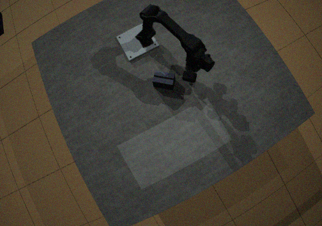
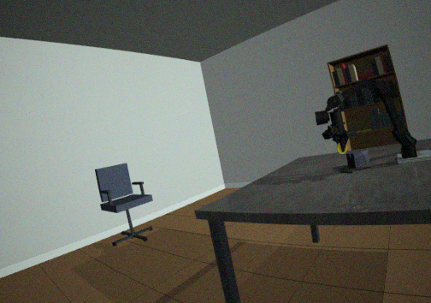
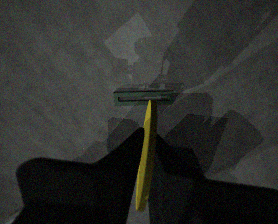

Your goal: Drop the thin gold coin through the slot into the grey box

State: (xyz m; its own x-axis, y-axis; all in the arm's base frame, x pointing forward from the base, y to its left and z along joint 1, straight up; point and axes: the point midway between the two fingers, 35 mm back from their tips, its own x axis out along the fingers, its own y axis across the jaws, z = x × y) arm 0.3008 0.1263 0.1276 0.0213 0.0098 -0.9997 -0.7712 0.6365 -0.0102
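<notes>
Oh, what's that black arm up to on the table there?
The robot arm has a thin gold coin pinched in its gripper, held up above the table. The shallow green holder the coin is meant to come from sits below, without it. Beside it stands a box with a narrow slot in its lid. The coin is meant to go through that slot, and that hasn't been done yet.

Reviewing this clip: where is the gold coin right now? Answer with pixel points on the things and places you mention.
In the exterior view, the gold coin (image 2: 340,151) (image 3: 145,160) is right of centre, gripped in the claw (image 2: 342,144) (image 3: 145,133), just left of the slotted box (image 1: 163,80) (image 2: 360,158).
</notes>
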